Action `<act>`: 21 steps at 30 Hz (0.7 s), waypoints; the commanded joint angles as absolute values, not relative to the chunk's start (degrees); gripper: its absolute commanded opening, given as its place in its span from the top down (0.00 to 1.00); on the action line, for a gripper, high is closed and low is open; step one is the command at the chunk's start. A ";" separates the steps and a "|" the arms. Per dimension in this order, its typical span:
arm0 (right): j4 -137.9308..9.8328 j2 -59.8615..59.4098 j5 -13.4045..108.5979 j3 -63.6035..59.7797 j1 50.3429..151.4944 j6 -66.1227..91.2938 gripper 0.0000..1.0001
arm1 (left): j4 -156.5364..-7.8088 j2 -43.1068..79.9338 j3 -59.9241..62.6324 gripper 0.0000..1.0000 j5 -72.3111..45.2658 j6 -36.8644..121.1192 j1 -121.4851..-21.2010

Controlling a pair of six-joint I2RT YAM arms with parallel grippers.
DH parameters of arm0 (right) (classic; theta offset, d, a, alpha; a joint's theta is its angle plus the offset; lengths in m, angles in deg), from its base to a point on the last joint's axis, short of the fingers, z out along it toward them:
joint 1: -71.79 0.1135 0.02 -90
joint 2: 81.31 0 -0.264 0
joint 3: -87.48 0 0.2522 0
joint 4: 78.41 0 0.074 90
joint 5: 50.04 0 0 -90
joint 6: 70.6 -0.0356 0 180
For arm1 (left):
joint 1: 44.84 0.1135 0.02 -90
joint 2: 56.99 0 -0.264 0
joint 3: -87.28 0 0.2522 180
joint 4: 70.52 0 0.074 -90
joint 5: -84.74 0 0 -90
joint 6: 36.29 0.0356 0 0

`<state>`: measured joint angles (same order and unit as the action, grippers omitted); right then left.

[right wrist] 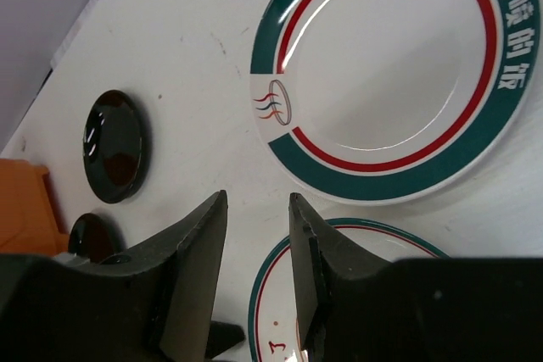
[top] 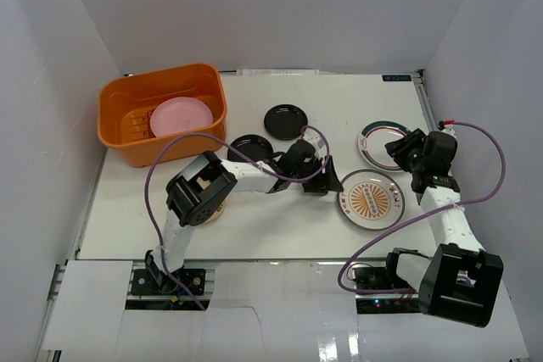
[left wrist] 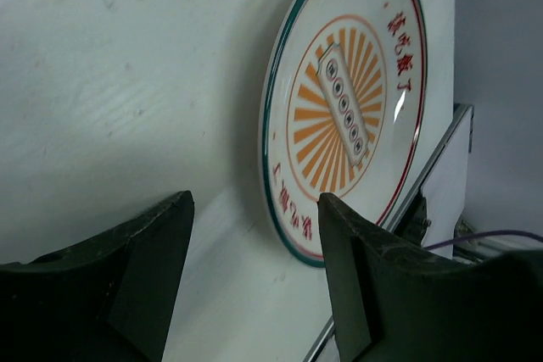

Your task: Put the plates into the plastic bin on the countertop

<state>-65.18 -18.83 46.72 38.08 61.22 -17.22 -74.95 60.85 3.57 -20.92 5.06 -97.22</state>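
The orange plastic bin [top: 127,137] stands at the back left of the white countertop [top: 280,226] with a pink plate [top: 181,115] inside. Two glossy black plates [top: 285,120] [top: 251,147] lie in the middle. The white plate with the orange sunburst [top: 371,199] lies right of centre, and the green-red rimmed plate [top: 377,143] lies behind it. My left gripper [top: 331,174] is open and empty, low at the sunburst plate's [left wrist: 344,116] left edge. My right gripper [top: 400,148] is open and empty above the near edge of the green-rimmed plate [right wrist: 382,74].
White walls enclose the countertop on three sides. Purple cables loop from both arms. In the right wrist view the black plates [right wrist: 114,146] [right wrist: 92,235] and a corner of the bin [right wrist: 21,201] lie to the left.
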 commanded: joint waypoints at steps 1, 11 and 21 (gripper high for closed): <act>-71.50 -21.36 51.20 39.70 61.07 -18.57 0.58 | -73.82 64.11 -0.30 0.29 -24.59 3.44 -97.58; -75.36 -21.19 54.02 42.79 60.98 -19.53 0.58 | -74.52 70.97 -3.38 0.47 -26.27 2.64 -98.37; -74.84 -21.28 52.35 41.20 58.54 -18.22 0.53 | -74.87 71.07 0.57 0.98 -24.78 2.55 -98.90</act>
<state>-72.63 -20.58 52.77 42.76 60.70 -19.28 -68.57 70.79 -3.23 -27.22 -0.27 -98.21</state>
